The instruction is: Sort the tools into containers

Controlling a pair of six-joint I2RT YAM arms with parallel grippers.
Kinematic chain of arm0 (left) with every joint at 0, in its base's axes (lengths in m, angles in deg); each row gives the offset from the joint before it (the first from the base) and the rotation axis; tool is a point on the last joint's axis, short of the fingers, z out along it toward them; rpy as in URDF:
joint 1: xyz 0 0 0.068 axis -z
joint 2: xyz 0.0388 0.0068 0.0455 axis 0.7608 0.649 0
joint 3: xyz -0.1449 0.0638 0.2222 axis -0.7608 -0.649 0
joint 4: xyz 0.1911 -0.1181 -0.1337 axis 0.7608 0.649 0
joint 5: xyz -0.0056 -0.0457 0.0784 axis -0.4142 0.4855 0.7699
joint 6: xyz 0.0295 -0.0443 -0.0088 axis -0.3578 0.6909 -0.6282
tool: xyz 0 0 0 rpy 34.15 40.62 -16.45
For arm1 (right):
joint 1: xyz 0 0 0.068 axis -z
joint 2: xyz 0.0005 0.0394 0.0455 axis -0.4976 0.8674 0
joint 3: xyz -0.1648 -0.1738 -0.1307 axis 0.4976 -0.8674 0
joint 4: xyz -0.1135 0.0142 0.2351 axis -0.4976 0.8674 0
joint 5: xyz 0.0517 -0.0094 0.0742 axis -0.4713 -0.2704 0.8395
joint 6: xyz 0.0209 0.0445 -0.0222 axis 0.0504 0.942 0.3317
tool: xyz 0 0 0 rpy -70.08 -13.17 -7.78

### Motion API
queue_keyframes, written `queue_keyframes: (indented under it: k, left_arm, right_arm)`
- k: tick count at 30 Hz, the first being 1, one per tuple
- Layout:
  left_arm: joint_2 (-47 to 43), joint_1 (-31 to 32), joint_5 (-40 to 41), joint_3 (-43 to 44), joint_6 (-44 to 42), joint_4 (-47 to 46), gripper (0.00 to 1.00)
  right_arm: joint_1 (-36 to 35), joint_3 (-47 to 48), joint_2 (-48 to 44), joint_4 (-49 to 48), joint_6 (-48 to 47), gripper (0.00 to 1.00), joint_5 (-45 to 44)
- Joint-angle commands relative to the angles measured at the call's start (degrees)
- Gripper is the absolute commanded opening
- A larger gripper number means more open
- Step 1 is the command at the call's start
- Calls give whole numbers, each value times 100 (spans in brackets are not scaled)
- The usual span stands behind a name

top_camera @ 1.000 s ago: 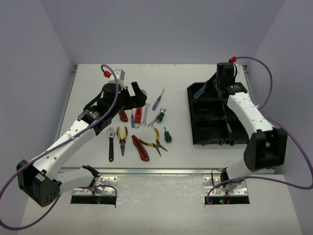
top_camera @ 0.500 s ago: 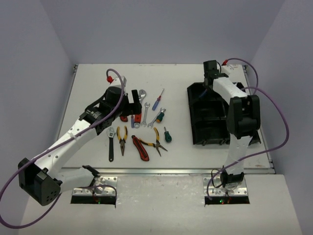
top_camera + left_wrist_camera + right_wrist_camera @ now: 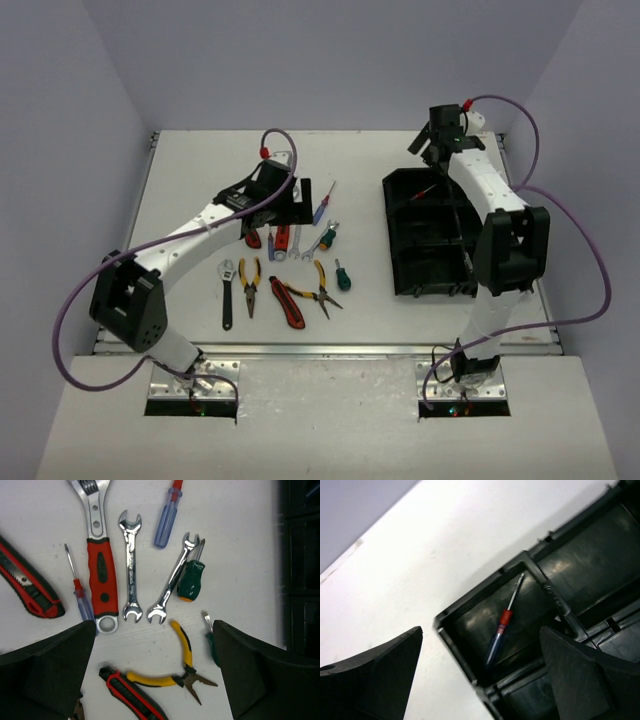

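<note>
While the left end effector (image 3: 155, 672) hung spread wide and grasping nothing over a tight cluster of tools on the worktop (image 3: 240, 540), the likeliest slip looked like a two-tool pickup. At the left lay a red utility knife (image 3: 30, 590), then a thin red-and-blue screwdriver (image 3: 80, 600) just beside the red-handled adjustable wrench (image 3: 100, 575); a descent on either could have dragged its neighbour along. Further right, a silver open-end wrench (image 3: 131, 565) lay near a second, slanted wrench (image 3: 172, 582), whose head seemed to rest against the green screwdriver (image 3: 190, 580), so closing there might have pinched both or flicked one aside. The flat wrenches also offered little to bite on and might have skidded. Below them, the yellow-handled pliers (image 3: 172, 677) could have swung open when lifted. At the right, the black organiser tray (image 3: 400, 285) held one blue-handled screwdriver (image 3: 501, 625) in its far corner compartment, and the right end effector (image 3: 480, 680) hovered above it, released and empty; a careless retreat might have clipped the tray wall and shifted the tray.
</note>
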Motion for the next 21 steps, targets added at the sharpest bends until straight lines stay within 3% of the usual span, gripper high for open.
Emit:
queue_keyframes:
  k: [1, 5, 8, 11, 16, 21]
  left_arm:
    - [996, 30, -83, 1078, -370, -370, 100]
    - [2664, 30, 132, 2780, -1174, 245, 91]
    - [3403, 30, 203, 3562, -1476, 590, 68]
    - [4206, 30, 280, 4395, -1708, 975, 64]
    - [4820, 30, 227, 4898, -1839, 1044, 59]
    - [5129, 30, 164, 4904, -1827, 1046, 45]
  right_arm:
    - [2, 590, -821, 483, -1257, 99, 1093]
    - [-7, -70, -1468, 940, -1732, 96, 3035]
    - [-7, -1071, -2479, 521, -1786, 92, 3433]
    - [-13, -1852, -3145, 320, -1816, 91, 3516]
    - [-7, -2359, -3703, 255, -1852, 91, 3776]
    - [-7, -2575, -3861, 231, -1842, 91, 3894]
